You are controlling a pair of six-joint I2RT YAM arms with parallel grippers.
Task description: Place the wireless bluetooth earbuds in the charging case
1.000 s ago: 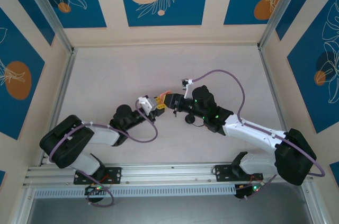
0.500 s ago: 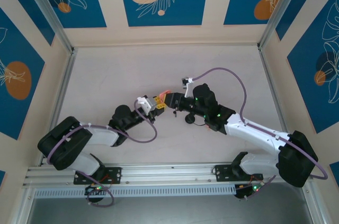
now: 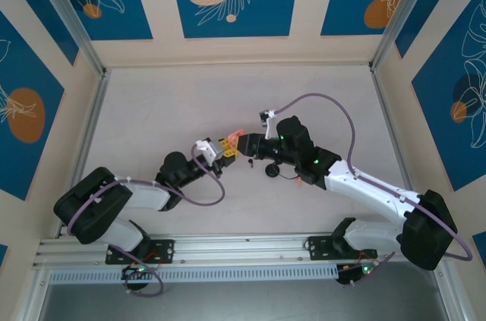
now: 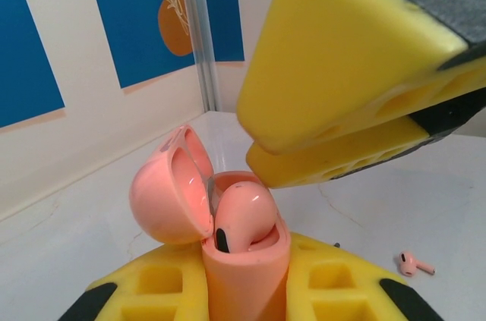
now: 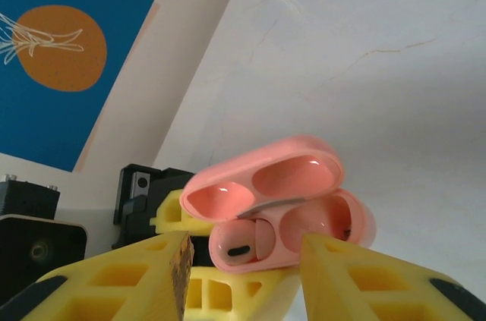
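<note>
The salmon-pink charging case (image 4: 247,275) stands upright with my left gripper (image 4: 247,291) shut on its body. Its lid (image 4: 171,196) is hinged open. One pink earbud (image 4: 243,211) sits in a well; the well beside it (image 5: 323,222) is empty. From above, the case (image 3: 235,135) is at mid-table. My right gripper (image 5: 247,260) is open and holds nothing, its yellow fingers (image 4: 342,55) just above and beside the case. A second pink earbud (image 4: 414,263) lies loose on the table.
A flat black round disc (image 3: 273,171) lies on the table under the right arm, with the loose earbud (image 3: 300,180) close by. Aluminium rails (image 3: 87,131) and patterned walls bound the white table (image 3: 228,93).
Both grippers are in practically the same place as before, and the case's open lid now shows from above. The left grip on the case is unchanged.
</note>
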